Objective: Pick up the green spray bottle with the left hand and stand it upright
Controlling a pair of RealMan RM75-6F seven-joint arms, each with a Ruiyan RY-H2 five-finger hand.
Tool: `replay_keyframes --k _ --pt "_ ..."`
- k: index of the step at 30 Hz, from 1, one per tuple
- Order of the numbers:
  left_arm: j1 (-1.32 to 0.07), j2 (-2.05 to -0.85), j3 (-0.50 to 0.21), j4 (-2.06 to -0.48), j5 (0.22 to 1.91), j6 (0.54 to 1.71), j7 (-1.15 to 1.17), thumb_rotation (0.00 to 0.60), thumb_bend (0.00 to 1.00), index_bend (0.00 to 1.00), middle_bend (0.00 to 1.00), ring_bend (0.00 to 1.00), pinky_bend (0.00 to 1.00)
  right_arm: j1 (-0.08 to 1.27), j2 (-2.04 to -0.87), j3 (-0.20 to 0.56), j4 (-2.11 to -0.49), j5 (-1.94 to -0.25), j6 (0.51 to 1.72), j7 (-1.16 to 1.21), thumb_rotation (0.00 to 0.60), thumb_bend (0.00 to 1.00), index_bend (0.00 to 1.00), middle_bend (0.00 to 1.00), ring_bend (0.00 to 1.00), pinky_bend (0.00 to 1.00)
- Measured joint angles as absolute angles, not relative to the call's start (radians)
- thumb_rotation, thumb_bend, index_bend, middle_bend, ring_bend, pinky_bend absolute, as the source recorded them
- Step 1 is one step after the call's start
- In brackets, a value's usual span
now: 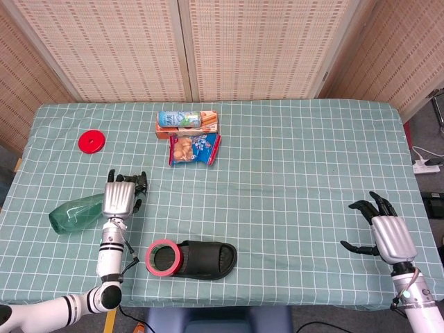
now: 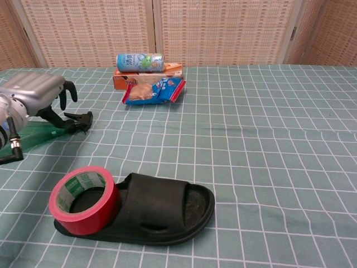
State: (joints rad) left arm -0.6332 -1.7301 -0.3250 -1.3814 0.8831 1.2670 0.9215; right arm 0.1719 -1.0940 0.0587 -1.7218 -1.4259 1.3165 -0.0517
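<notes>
Left hand over the neck of the lying green spray bottle

The green spray bottle (image 1: 75, 214) lies on its side near the left edge of the counter (image 1: 291, 173), long axis running from its base at lower left up to the black spray head (image 2: 80, 120) at upper right. The left hand (image 1: 119, 197) sits over the bottle's neck end, fingers (image 2: 66, 92) half open in the air above it, not gripping it. The right hand (image 1: 385, 232) hovers at the far right edge, fingers spread and holding nothing. The counter is covered by a green checked cloth, and woven reed screens (image 1: 250, 45) stand behind it.
</notes>
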Motion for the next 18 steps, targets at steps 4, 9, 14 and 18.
replay_keyframes --k 4,9,14,18 --pt "-0.661 -1.741 -0.338 -1.356 0.808 1.261 0.995 0.600 0.26 0.30 0.34 0.24 0.10 0.173 -1.092 0.058 -1.722 -1.425 1.314 -0.051 0.600 0.00 0.28 0.23 0.01 0.10" --pt "-0.687 -1.722 -0.342 -1.345 0.776 1.256 1.026 0.600 0.26 0.29 0.29 0.21 0.09 0.173 -1.092 0.057 -1.722 -1.426 1.315 -0.053 0.600 0.00 0.28 0.23 0.01 0.10" --pt "-0.696 -1.700 -0.342 -1.346 0.739 1.257 1.061 0.600 0.26 0.30 0.25 0.18 0.08 0.173 -1.094 0.057 -1.722 -1.425 1.318 -0.057 0.600 0.00 0.28 0.23 0.01 0.10" --pt "-0.700 -1.688 -0.355 -1.364 0.653 1.263 1.103 0.600 0.26 0.31 0.23 0.16 0.07 0.173 -1.095 0.058 -1.724 -1.423 1.318 -0.063 0.600 0.00 0.28 0.23 0.01 0.10"
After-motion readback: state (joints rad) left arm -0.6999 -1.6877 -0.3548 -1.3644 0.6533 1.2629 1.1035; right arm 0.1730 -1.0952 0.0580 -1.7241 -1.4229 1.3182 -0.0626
